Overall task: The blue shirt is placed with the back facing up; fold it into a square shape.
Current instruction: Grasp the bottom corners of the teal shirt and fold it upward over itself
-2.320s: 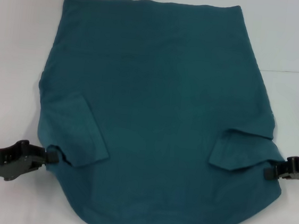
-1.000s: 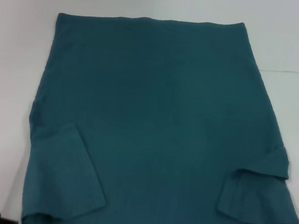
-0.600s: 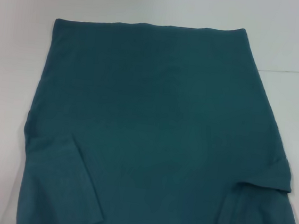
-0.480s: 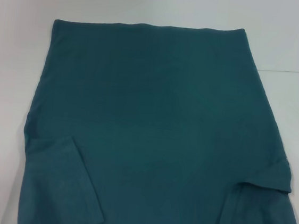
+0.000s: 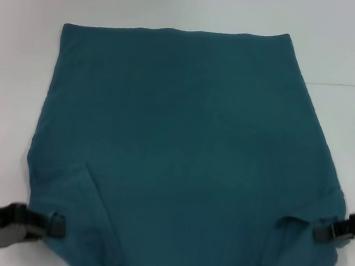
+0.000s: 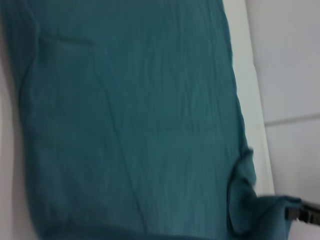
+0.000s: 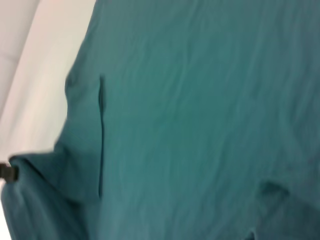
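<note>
The blue shirt lies flat on the white table, plain side up, with both sleeves folded in at the near corners. My left gripper is shut on the shirt's near left edge by the folded sleeve. My right gripper is shut on the near right edge by the other sleeve. The near part of the shirt is drawn up between them. The shirt fills the left wrist view, where the right gripper shows at a corner. It also fills the right wrist view, where the left gripper shows at the edge.
The white table shows beyond the shirt's far hem and on both sides. A thin seam crosses the table on the right.
Both grippers, low and mostly out of view half a second ago, have come back into view, bringing the shirt's near corners with them. The far hem slid toward me before that and has since stayed in place.
</note>
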Motion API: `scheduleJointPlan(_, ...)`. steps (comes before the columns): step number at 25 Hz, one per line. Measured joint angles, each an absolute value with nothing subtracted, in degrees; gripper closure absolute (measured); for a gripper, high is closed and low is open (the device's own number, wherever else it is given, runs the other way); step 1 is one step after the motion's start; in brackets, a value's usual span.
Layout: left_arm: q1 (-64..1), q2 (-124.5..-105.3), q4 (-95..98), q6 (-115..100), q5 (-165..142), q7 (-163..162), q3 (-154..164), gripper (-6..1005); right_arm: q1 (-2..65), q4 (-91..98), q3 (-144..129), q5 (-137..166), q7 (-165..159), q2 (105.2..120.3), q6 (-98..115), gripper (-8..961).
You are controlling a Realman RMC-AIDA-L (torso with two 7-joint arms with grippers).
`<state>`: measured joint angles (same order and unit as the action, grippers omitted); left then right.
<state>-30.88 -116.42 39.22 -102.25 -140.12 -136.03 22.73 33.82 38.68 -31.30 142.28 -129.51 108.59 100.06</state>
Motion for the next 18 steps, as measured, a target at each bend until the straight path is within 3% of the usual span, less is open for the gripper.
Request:
scheduleJointPlan(10, -36.5, -116.25, 36.2, -95.2, -138.9, -142.6, 22.7, 964, 34.4, 38.6, -27.0, 134.0, -131.9, 108.72, 97.5, 852)
scheduleJointPlan(18, -40.6, -114.56, 35.7, -87.4, -138.6, -145.7, 23.8, 962, 35.1, 38.9, -26.1, 132.4, -133.5, 108.19, 90.9, 847)
